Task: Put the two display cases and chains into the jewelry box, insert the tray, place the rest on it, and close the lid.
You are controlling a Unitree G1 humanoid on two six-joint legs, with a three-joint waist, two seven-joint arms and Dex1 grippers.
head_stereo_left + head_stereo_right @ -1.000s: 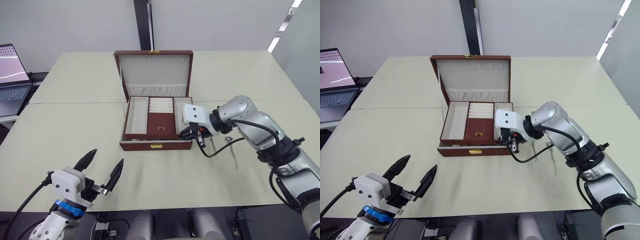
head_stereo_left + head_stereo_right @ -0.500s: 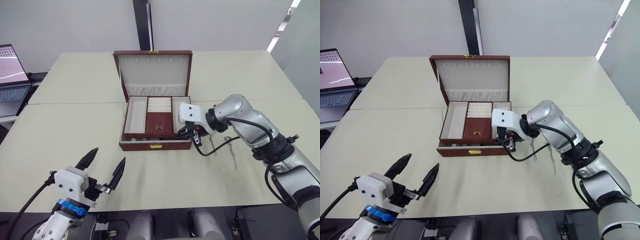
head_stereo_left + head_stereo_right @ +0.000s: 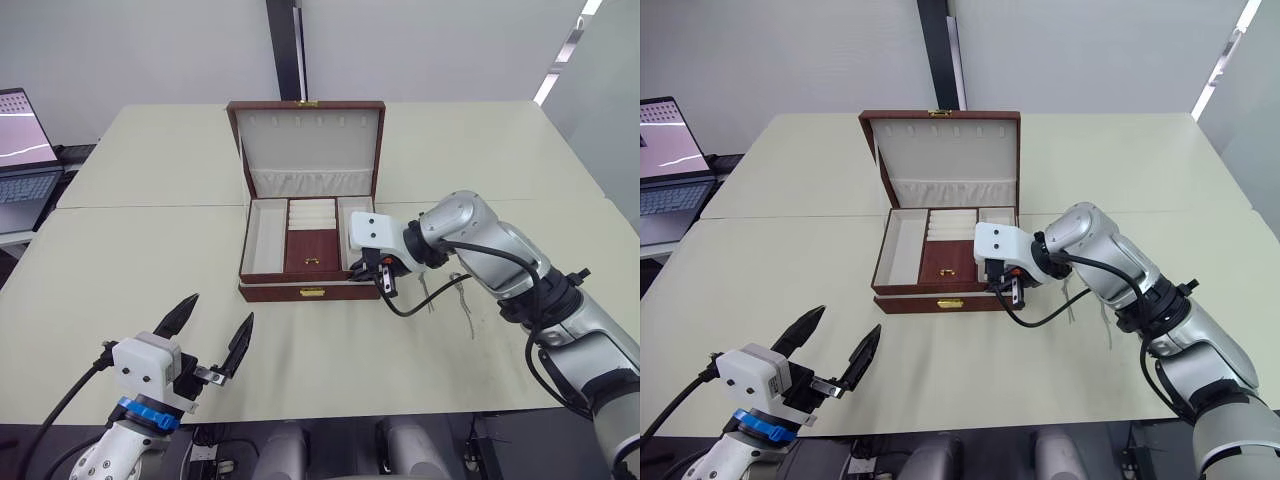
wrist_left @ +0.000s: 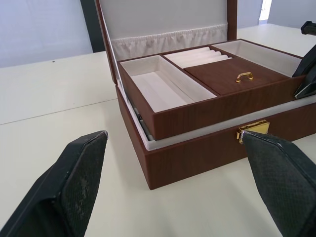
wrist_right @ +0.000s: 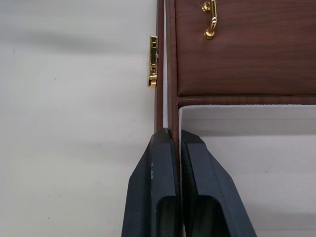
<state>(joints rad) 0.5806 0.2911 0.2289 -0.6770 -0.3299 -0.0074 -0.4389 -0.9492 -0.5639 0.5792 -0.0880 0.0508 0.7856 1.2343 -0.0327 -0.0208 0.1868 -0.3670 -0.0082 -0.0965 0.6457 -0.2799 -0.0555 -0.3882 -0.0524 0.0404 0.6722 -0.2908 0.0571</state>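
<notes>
The jewelry box [image 3: 300, 292] stands open mid-table with its lid [image 3: 307, 140] upright. The tray [image 3: 310, 248] rests across the top of the box, raised a little above the rim. My right gripper [image 3: 384, 280] is shut on the tray's front wall at its right end; the right wrist view shows both fingers [image 5: 153, 192] pinching that thin wall [image 5: 174, 106]. My left gripper [image 3: 219, 312] hangs open and empty near the table's front left, well short of the box. The display cases are hidden. Thin silver pieces [image 3: 462, 298] lie right of the box; I cannot tell if they are the chains.
A laptop [image 3: 25, 150] sits on a side surface at the far left. The gold clasp [image 4: 253, 129] faces me on the box front. Bare tabletop [image 3: 130, 260] stretches left of the box and in front of it.
My right gripper has moved left, carrying the tray with it, so the tray now sits more squarely over the box. The left gripper has barely moved.
</notes>
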